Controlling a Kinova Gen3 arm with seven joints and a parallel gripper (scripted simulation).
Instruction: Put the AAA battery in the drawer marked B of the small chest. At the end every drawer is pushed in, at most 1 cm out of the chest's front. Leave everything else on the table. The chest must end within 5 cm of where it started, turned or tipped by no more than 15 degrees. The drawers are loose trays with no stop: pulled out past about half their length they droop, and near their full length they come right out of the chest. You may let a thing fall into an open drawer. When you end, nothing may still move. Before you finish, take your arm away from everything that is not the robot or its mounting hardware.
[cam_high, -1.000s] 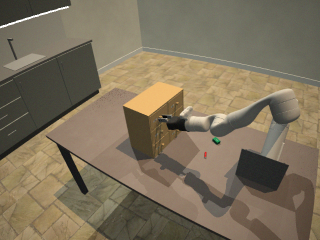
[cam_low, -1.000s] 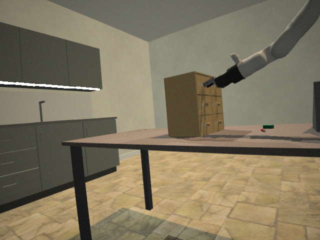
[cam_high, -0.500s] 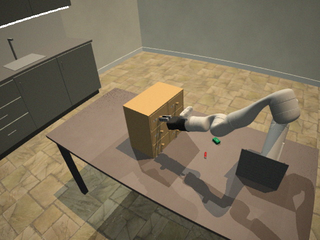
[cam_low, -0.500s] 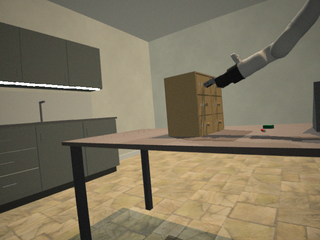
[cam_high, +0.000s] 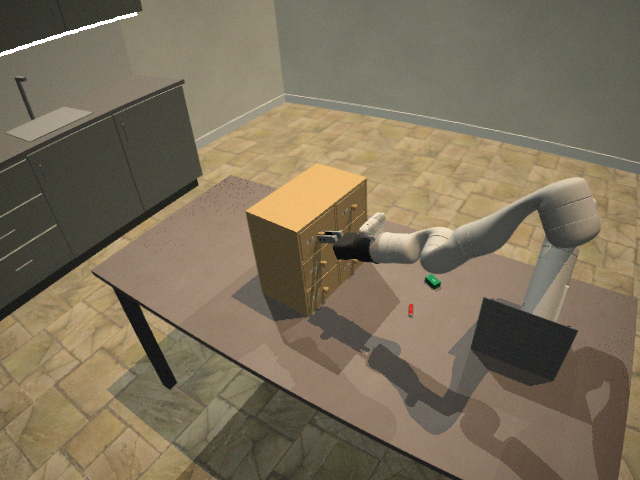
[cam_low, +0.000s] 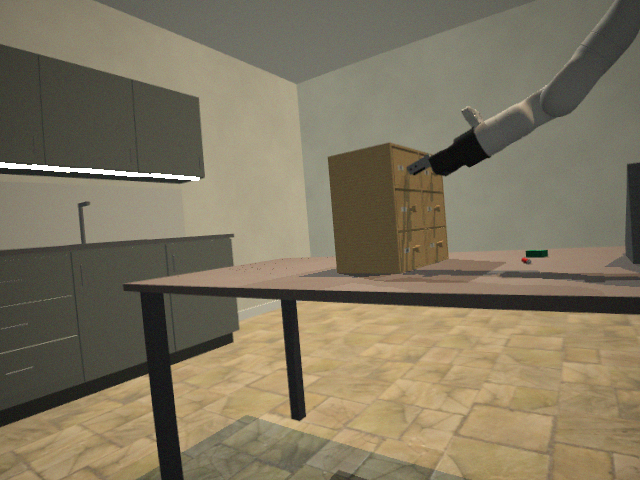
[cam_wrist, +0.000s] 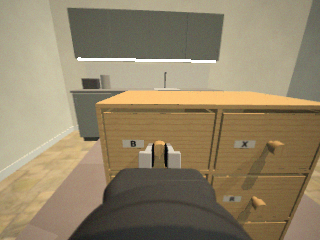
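One robot arm (cam_high: 475, 242) (cam_low: 578, 77): reaches across above the table (cam_high: 155, 268) (cam_low: 258, 273) (cam_wrist: 65, 200), its forearm sloping down toward the front of the wooden chest (cam_high: 307, 198) (cam_low: 361, 211) (cam_wrist: 200, 97).
Two-finger gripper (cam_high: 323, 237) (cam_low: 410, 168) (cam_wrist: 159, 151): clamped on the round knob (cam_high: 321, 233) (cam_wrist: 159, 144) of drawer B, one finger on each side, its tips angled slightly downward.
Drawer B (cam_high: 309, 251) (cam_low: 400, 180) (cam_wrist: 190, 135): top row, pushed in; its label shows beside the fingers.
Drawer X (cam_high: 351, 206) (cam_low: 436, 180) (cam_wrist: 295, 132): next to drawer B in the same row, pushed in, its own knob free of the fingers.
Lower drawers: two further rows, all seen pushed in, with knobs projecting from their fronts.
AAA battery (cam_high: 410, 310) (cam_low: 525, 260): red, lying on the table out in front of the chest, well apart from the gripper.
Green block (cam_high: 432, 281) (cam_low: 536, 253): flat on the table near the battery, not touching it.
Dark panel (cam_high: 522, 338) (cam_low: 633, 211): upright near the arm's lower end, beyond the battery from the chest.
Gripper housing: covers part of the lower drawers in the wrist view.

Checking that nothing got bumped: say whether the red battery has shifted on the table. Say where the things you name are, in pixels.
No; the red battery (cam_high: 410, 310) (cam_low: 525, 260) lies in the same spot beside the green block (cam_high: 432, 281) (cam_low: 536, 253).
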